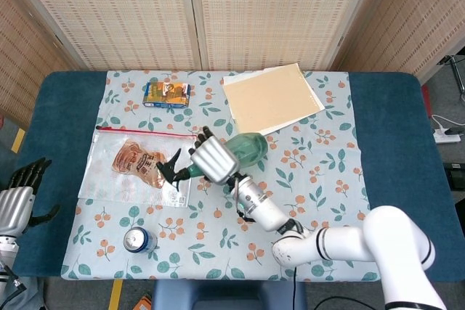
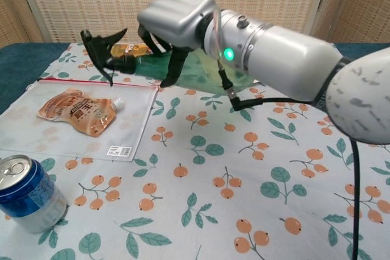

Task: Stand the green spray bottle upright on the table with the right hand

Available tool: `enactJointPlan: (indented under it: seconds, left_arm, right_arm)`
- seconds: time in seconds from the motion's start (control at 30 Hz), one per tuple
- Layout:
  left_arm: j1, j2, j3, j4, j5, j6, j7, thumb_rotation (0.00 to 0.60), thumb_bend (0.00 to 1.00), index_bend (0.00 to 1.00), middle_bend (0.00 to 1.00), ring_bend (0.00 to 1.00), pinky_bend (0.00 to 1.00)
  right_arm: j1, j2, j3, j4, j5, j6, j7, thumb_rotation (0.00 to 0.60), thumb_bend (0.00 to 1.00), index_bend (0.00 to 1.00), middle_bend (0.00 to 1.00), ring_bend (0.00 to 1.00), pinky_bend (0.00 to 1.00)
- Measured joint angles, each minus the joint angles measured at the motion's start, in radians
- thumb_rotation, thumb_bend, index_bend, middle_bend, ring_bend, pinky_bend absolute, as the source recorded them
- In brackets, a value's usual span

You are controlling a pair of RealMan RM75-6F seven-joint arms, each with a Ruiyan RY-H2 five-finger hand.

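At the far left edge of the head view the left robot hand (image 1: 14, 205) hangs off the bench (image 1: 58, 201), fingers loosely apart, holding nothing. The green spray bottle (image 2: 183, 68) is lifted clear of the floral cloth (image 2: 244, 199), its long axis near level, black trigger head (image 2: 100, 44) pointing left and its base to the right. The right robot hand (image 2: 177, 19) wraps its fingers (image 2: 170, 68) over the neck from above. Standing it likely needs the base swung downward.
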State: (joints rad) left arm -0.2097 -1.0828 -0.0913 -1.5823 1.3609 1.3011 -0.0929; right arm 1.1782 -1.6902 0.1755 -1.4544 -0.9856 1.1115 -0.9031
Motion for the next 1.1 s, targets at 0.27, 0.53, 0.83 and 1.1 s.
enactJointPlan:
  seconds: [0.27, 0.53, 0.83, 1.1]
  left_arm:
    - [0.0, -0.002, 0.001, -0.008, -0.009, -0.003, 0.028, 0.6, 0.25, 0.0, 0.0, 0.0, 0.05]
    - [-0.003, -0.006, -0.001, -0.009, -0.019, -0.008, 0.04, 0.6, 0.25, 0.0, 0.0, 0.0, 0.05]
    - [-0.006, -0.014, -0.004, -0.003, -0.024, -0.011, 0.042, 0.6, 0.25, 0.0, 0.0, 0.0, 0.05]
    - [-0.002, -0.014, -0.003, -0.005, -0.018, -0.004, 0.034, 0.6, 0.25, 0.0, 0.0, 0.0, 0.05]
  right_arm:
    - [-0.157, 0.036, 0.058, -0.212, 0.031, 0.195, 0.168, 0.6, 0.0, 0.84, 0.62, 0.37, 0.28]
    - [-0.321, 0.023, 0.072, -0.222, -0.069, 0.279, 0.642, 0.6, 0.0, 0.84, 0.62, 0.37, 0.28]
    - [-0.443, -0.025, 0.056, 0.014, -0.309, 0.313, 1.142, 0.6, 0.0, 0.84, 0.62, 0.37, 0.28]
    - [-0.493, -0.091, 0.0, 0.196, -0.423, 0.3, 1.239, 0.6, 0.0, 0.84, 0.62, 0.37, 0.28]
